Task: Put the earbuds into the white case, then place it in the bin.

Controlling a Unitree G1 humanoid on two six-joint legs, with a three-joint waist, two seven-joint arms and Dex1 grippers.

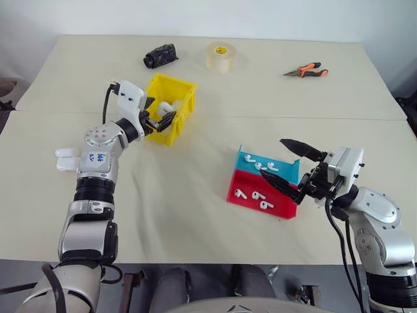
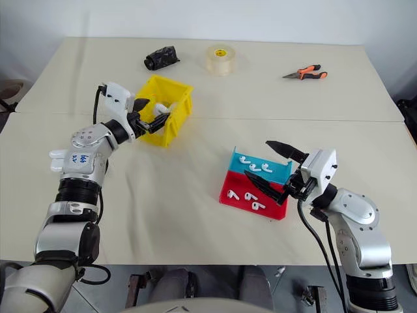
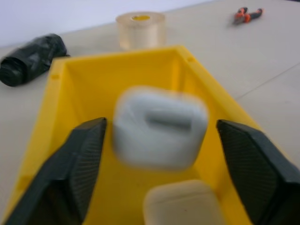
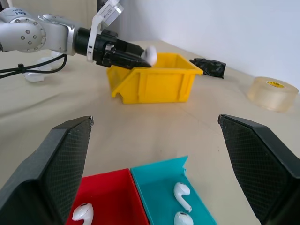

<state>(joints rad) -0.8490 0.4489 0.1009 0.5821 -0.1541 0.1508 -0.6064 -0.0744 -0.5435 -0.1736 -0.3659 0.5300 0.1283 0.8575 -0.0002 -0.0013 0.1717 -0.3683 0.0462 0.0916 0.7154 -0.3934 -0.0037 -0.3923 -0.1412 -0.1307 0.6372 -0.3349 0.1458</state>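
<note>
white case in the yellow bin between the parted left end effector — earbuds in the red-and-blue tray, right end effector apart

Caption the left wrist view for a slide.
Open left gripper releasing white case over yellow bin.

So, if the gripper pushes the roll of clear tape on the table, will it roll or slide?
The tape roll lies flat on its side, so it would probably slide, not roll. It looks rigid and fairly light. Tipped onto its edge, it could roll away.
</note>
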